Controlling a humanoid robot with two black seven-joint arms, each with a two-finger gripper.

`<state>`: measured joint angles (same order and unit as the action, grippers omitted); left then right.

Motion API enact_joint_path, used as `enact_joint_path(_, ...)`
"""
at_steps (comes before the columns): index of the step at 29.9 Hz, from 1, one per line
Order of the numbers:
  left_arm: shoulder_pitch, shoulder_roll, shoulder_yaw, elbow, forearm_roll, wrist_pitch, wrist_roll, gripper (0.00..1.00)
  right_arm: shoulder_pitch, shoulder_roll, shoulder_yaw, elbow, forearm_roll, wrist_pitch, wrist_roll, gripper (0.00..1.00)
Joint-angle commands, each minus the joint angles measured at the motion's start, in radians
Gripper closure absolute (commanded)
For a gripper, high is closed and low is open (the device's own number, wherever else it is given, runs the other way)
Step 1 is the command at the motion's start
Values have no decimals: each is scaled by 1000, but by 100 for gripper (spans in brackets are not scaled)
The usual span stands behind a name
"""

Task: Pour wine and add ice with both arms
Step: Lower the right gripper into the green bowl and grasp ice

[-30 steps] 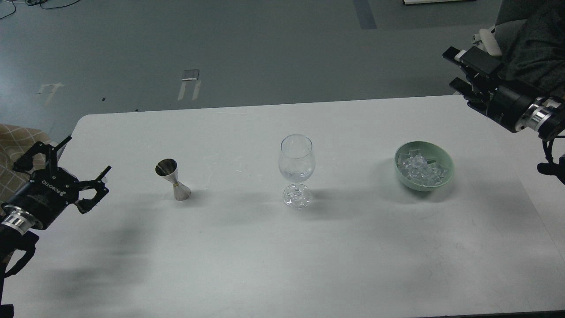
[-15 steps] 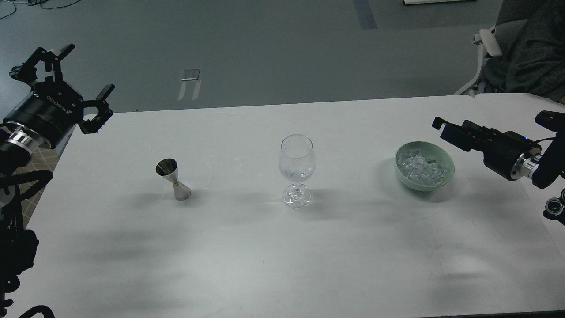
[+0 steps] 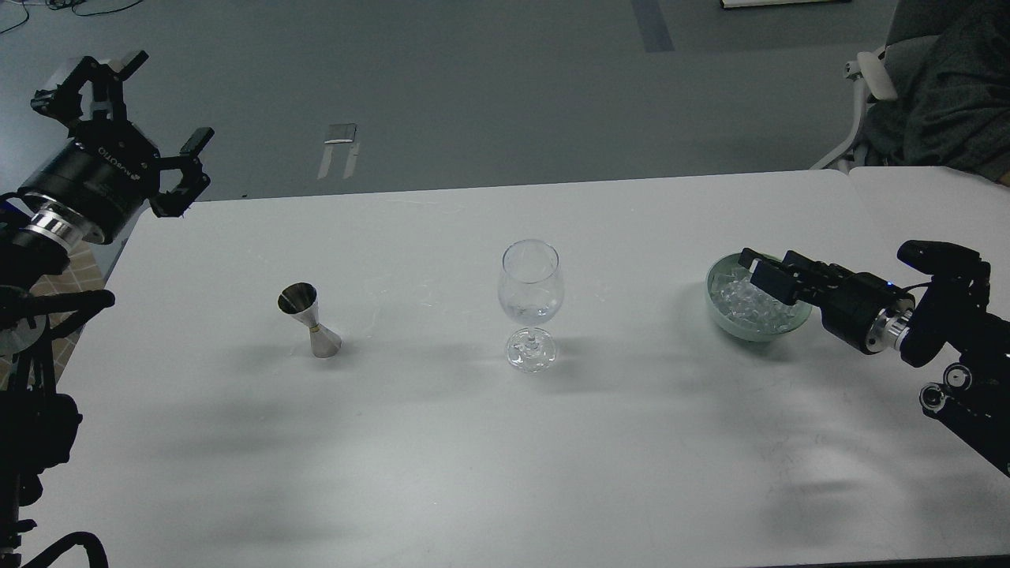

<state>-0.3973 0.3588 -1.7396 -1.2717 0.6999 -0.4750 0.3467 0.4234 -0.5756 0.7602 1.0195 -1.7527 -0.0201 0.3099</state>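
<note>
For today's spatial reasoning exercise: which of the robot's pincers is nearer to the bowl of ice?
Right. The right pincer reaches over the green bowl and the ice. The left pincer is raised beyond the table's far left corner, well away.

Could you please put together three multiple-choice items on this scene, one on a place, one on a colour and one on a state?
1. Where is the right gripper?
A. over the bowl of ice
B. beside the jigger
C. at the glass's foot

2. What colour is the bowl?
A. red
B. pale green
C. black

3. How is the left gripper?
A. shut on the jigger
B. shut on the glass
C. open, holding nothing

Answers:
1 A: its tips lie over the ice in the bowl.
2 B: the rim and wall are pale green.
3 C: its fingers are spread in the air, far from the jigger and the glass.
</note>
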Motion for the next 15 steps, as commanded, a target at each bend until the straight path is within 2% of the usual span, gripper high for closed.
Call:
enact_joint_path(1,2,-11,0,-3,0,-2,0,3,6,6,-12,-18,-13,0,0,32)
enact_joint_path(12,2,-21,0,-5,0,-13,0,3,29,23,-35,-38,-13,8,-3,33)
enact_joint_path(15,3,-23,0,-6,0,-13,0,3,28,43,-36,-48,-13,8,-3,43)
